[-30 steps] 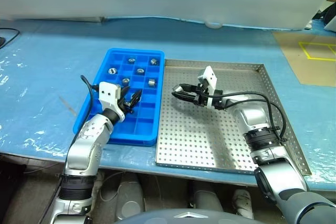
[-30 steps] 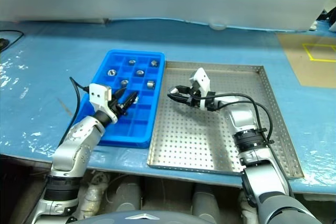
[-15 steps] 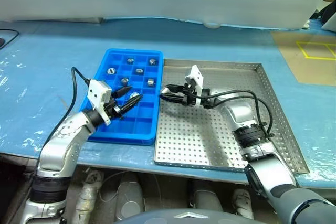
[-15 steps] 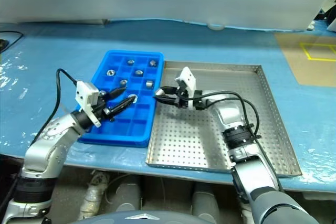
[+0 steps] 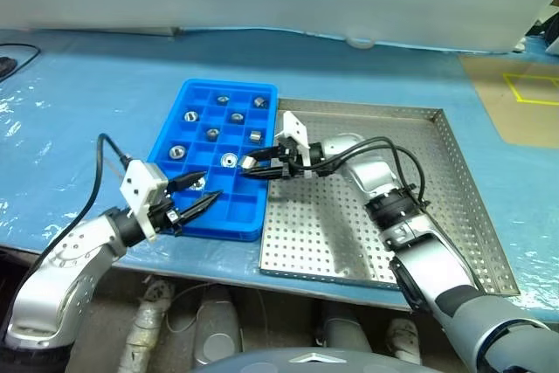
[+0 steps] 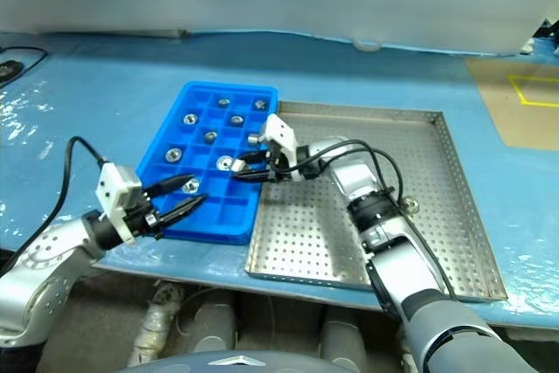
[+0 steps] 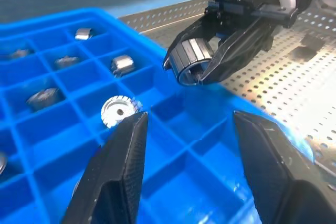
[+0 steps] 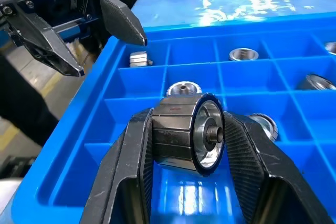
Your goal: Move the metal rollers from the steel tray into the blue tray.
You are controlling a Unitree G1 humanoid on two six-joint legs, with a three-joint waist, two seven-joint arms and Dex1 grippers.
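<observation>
Left eye view: off the blue tray's (image 5: 199,218) near left corner, left gripper (image 5: 205,189), fingers half apart, empty; pulled back since a second ago. Nine metal rollers (image 5: 230,160) counted in its compartments. Over its right edge, right gripper (image 5: 251,168) clamped on a tenth roller (image 8: 189,142); moved in from over the one steel tray (image 5: 419,216) alongside. Underneath, blue plastic sheeting (image 5: 79,111); far right, brown board (image 5: 524,102).
</observation>
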